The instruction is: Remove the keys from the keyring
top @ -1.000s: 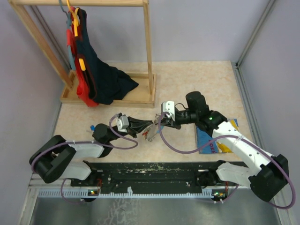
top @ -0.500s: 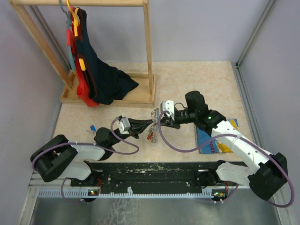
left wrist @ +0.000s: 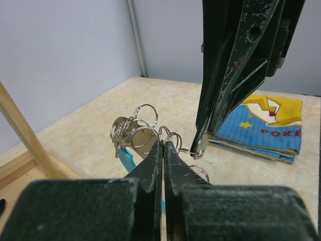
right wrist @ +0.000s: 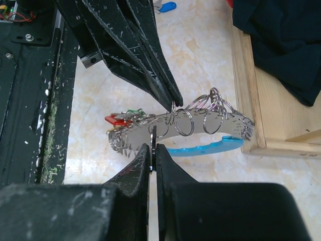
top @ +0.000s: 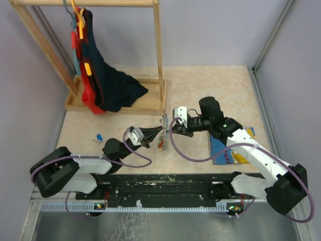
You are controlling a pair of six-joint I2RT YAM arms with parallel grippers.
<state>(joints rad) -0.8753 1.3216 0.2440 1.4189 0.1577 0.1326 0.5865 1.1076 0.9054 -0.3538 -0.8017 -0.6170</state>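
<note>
Keyring [right wrist: 200, 119] hangs above the surface [top: 210, 85], pinched between your arms: left jaws closed on one ring, right jaws on a key. Keys [right wrist: 120, 120] not yet off; next, you likely must work one along its coil.

left gripper [top: 160, 130] farther right, keyring [top: 164, 121] higher

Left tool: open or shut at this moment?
Shut on the keyring: the left tool has its fingers meeting with no gap, pinching one of its rings.
</note>
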